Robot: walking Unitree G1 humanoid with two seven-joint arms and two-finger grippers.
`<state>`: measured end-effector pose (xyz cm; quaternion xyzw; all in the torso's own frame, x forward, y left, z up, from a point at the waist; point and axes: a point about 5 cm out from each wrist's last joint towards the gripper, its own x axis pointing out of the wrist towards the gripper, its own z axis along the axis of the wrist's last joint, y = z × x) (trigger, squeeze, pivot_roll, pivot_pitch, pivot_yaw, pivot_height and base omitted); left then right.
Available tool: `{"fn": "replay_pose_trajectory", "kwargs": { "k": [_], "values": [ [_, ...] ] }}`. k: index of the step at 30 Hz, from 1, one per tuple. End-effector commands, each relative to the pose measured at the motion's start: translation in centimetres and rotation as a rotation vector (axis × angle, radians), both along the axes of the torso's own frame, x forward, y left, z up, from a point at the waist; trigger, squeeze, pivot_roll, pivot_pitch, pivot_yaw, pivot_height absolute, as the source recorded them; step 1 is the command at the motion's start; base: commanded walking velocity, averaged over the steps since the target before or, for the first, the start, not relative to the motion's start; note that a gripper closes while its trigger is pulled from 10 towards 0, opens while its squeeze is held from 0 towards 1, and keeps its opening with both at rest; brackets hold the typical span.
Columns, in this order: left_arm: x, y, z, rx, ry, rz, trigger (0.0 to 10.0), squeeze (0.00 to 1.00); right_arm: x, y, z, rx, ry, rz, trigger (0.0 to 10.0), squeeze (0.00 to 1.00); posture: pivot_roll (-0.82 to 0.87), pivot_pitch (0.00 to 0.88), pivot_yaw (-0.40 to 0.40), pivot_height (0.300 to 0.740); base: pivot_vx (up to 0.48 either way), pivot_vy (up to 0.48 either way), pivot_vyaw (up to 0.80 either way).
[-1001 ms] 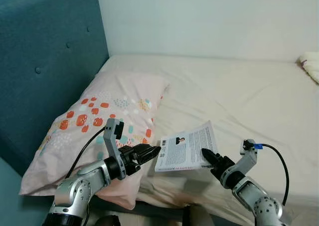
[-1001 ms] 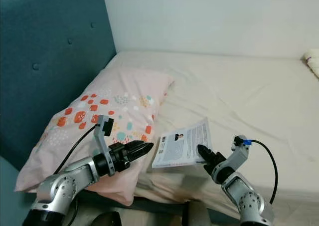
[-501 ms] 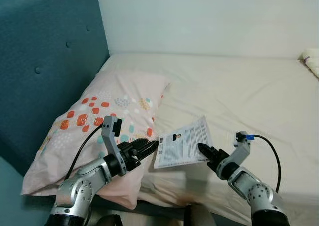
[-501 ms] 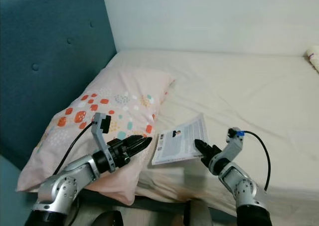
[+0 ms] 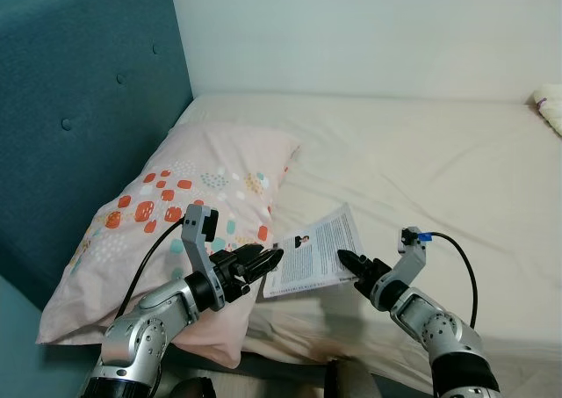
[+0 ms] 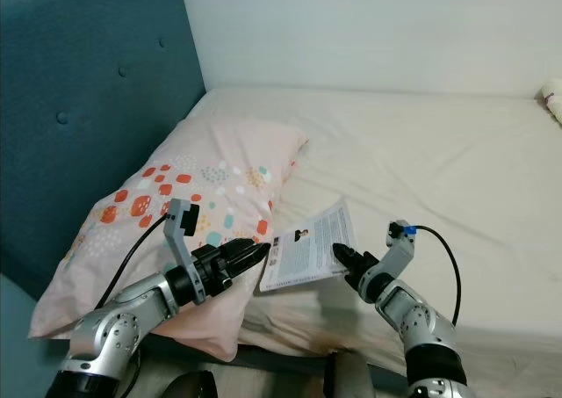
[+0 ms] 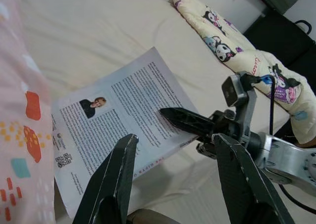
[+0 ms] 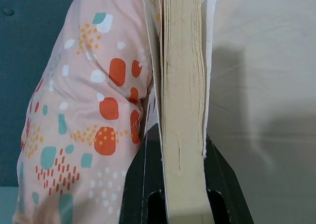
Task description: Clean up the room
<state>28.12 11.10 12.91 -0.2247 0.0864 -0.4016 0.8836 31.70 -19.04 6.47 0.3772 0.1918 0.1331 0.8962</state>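
The book [image 5: 313, 257] is lying over the cream bed [image 5: 421, 161], held up at its near corner, its back cover showing dense print too small to read, a small portrait photo and a QR code [image 7: 63, 160] near the spine edge. It is sitting just at 3 o'clock of the pillow [image 5: 189, 213], a pink one dotted with orange and teal. Against half a second ago, the book is now lying a little further toward 9 o'clock, its corner closer to the pillow, and tilted more steeply. The right gripper [image 5: 351, 264] is reaching in from 5 o'clock with its forearm angled up toward 11 o'clock; its fingers [image 8: 143, 184] are clamped on the book, one pressing each cover, the page block between them. The left gripper [image 5: 263, 262] is pointing toward 3 o'clock from over the pillow's lower edge, wrist bent, its tips just beside the book's spine edge; its fingers [image 7: 116, 177] are standing apart and holding nothing. A cartoon-printed cushion [image 7: 237, 51] is lying further along the bed at 2 o'clock, and the teal headboard [image 5: 79, 108] is rising at 9 o'clock
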Motion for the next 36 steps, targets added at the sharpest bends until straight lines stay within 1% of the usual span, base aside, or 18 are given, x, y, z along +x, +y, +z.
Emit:
{"fn": "replay_pose_trajectory", "kwargs": {
  "k": [1,4,5,8,9,12,14,18,20,24,25,27,28,30,31,32,33,36],
  "values": [
    [-0.4,-0.1,0.1,0.009,-0.016,-0.028,10.0,0.00,0.4,0.5,0.3,-0.004,-0.028,0.013,10.0,0.00,0.01,0.095,-0.003,0.585,0.000,0.000,0.00],
    [-1.3,-0.7,0.0,0.034,-0.030,-0.121,10.0,0.00,0.5,0.6,0.2,-0.004,-0.029,0.010,10.0,0.00,0.01,0.092,-0.002,0.585,0.000,0.000,0.00],
    [-1.3,-0.7,0.0,0.034,-0.030,-0.121,10.0,0.00,0.5,0.6,0.2,-0.004,-0.029,0.010,10.0,0.00,0.01,0.092,-0.002,0.585,0.000,0.000,0.00],
    [-1.9,-1.1,-0.1,0.094,-0.066,-0.187,10.0,0.00,0.6,0.8,0.1,0.000,-0.029,0.010,10.0,0.00,0.02,0.088,-0.002,0.585,0.000,0.000,0.00],
    [-1.8,-1.1,-0.2,0.118,-0.083,-0.173,10.0,0.00,0.7,0.8,0.0,0.001,-0.029,0.010,10.0,0.00,0.02,0.086,-0.001,0.585,0.000,0.000,0.00],
    [-1.5,-1.0,-0.2,0.132,-0.096,-0.152,10.0,0.00,0.7,0.8,0.0,0.002,-0.030,0.010,10.0,0.00,0.02,0.085,-0.001,0.585,0.000,0.000,0.00],
    [-0.9,-0.7,-0.1,0.150,-0.122,-0.090,10.0,0.00,0.7,0.9,-0.1,0.005,-0.030,0.012,10.0,0.00,0.02,0.083,0.000,0.585,0.000,0.000,0.00],
    [-0.6,-0.5,-0.1,0.153,-0.132,-0.055,10.0,0.00,0.7,1.0,-0.1,0.006,-0.030,0.014,10.0,0.00,0.02,0.082,0.000,0.585,0.000,0.000,0.00],
    [-0.1,-0.1,0.1,0.155,-0.142,-0.003,10.0,0.00,0.7,1.0,-0.1,0.001,-0.031,0.021,10.0,0.00,0.02,0.077,0.004,0.585,0.000,0.000,0.00],
    [-0.1,0.0,0.1,0.156,-0.140,-0.002,10.0,0.00,0.6,0.9,-0.3,-0.006,-0.029,0.021,10.0,0.00,0.02,0.072,0.005,0.585,0.000,0.000,0.00],
    [-0.2,0.0,0.0,0.156,-0.138,-0.008,10.0,0.00,0.6,0.9,-0.3,-0.008,-0.028,0.019,10.0,0.11,0.02,0.071,0.004,0.585,0.000,0.000,0.00],
    [-0.3,0.0,0.0,0.157,-0.138,-0.011,10.0,0.00,0.6,0.8,-0.4,-0.009,-0.027,0.018,10.0,0.11,0.02,0.071,0.004,0.585,0.000,0.000,0.00],
    [-0.3,-0.1,0.0,0.157,-0.138,-0.014,10.0,0.00,0.6,0.8,-0.4,-0.011,-0.026,0.016,10.0,0.95,0.02,0.069,0.004,0.585,0.000,0.000,0.00],
    [-0.3,-0.2,0.0,0.156,-0.143,-0.014,10.0,0.00,0.7,0.8,-0.4,-0.014,-0.025,0.014,10.0,0.95,0.02,0.068,0.003,0.585,0.000,0.000,0.00],
    [-0.3,-0.3,0.0,0.154,-0.144,-0.016,10.0,0.00,0.7,0.7,-0.4,-0.017,-0.024,0.012,10.0,0.89,0.02,0.067,0.003,0.585,0.000,0.000,0.00],
    [-0.3,-0.3,0.0,0.153,-0.145,-0.016,10.0,0.00,0.7,0.7,-0.4,-0.019,-0.024,0.010,10.0,0.69,0.02,0.067,0.003,0.585,0.000,0.000,0.00],
    [-0.3,-0.4,0.0,0.149,-0.145,-0.020,10.0,0.00,0.8,0.6,-0.4,-0.023,-0.023,0.006,10.0,0.00,0.02,0.065,0.004,0.585,0.000,0.000,0.00],
    [-0.3,-0.5,0.0,0.144,-0.146,-0.024,10.0,0.00,0.8,0.6,-0.4,-0.027,-0.023,0.002,10.0,0.00,0.02,0.065,0.004,0.585,0.000,0.000,0.00]
  ]
}}
